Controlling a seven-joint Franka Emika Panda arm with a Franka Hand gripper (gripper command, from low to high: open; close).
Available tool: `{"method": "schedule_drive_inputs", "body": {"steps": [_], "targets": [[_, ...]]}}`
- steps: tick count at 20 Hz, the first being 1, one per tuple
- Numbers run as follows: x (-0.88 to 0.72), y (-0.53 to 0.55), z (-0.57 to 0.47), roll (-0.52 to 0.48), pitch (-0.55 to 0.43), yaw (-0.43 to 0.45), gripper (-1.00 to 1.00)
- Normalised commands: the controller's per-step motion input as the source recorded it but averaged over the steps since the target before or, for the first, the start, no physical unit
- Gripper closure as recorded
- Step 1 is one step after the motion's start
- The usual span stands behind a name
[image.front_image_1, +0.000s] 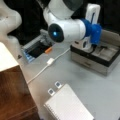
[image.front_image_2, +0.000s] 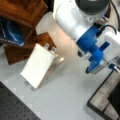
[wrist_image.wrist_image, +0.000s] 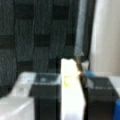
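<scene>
In the wrist view, the tool (wrist_image.wrist_image: 72, 80) has its two dark fingers (wrist_image.wrist_image: 46, 97) standing to either side of a white upright block (wrist_image.wrist_image: 71, 100). The jaws are closed on the block, which fills nearly all the space between them. Behind the tool hangs a dark curtain (wrist_image.wrist_image: 37, 32).

In a front view, the white robot arm (image.front_image_1: 66, 30) ends in a blue plastic mount (image.front_image_1: 94, 31), with the tool at that end. Just below it sits a grey box with a black rim (image.front_image_1: 100, 65) on the grey counter (image.front_image_1: 100, 92). To the tool's left lies a grey open case with a dark inside (image.front_image_1: 33, 48), with a small orange piece (image.front_image_1: 48, 50) beside it. A thin white cable with a plug (image.front_image_1: 50, 61) runs across the counter. Well below the tool, a white spiral notebook (image.front_image_1: 67, 105) lies flat, with two small clips (image.front_image_1: 58, 84) at its upper edge. A brown wooden block (image.front_image_1: 15, 92) is at the far left.

In a front view, the blue mount (image.front_image_2: 93, 47) hangs over the counter (image.front_image_2: 65, 95). The notebook (image.front_image_2: 37, 65) lies well to the tool's left, partly over brown wooden boards (image.front_image_2: 22, 11). The black-rimmed box (image.front_image_2: 103, 102) is below the tool. A dark perforated mat (image.front_image_2: 12, 107) fills the bottom left corner.
</scene>
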Motion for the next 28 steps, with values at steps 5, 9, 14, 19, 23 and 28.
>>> {"method": "schedule_drive_inputs", "body": {"steps": [5,9,14,19,23,28], "targets": [[0.52,0.10,0.12,0.234,-0.052,0.136,1.00],[0.45,0.14,0.02,0.242,-0.057,0.064,1.00],[0.39,0.13,-0.02,0.217,-0.067,0.017,1.00],[0.34,0.08,-0.09,0.173,-0.080,-0.019,1.00],[0.30,0.05,-0.13,0.138,-0.089,-0.044,1.00],[0.24,0.06,-0.16,0.124,-0.090,-0.075,1.00]]}}
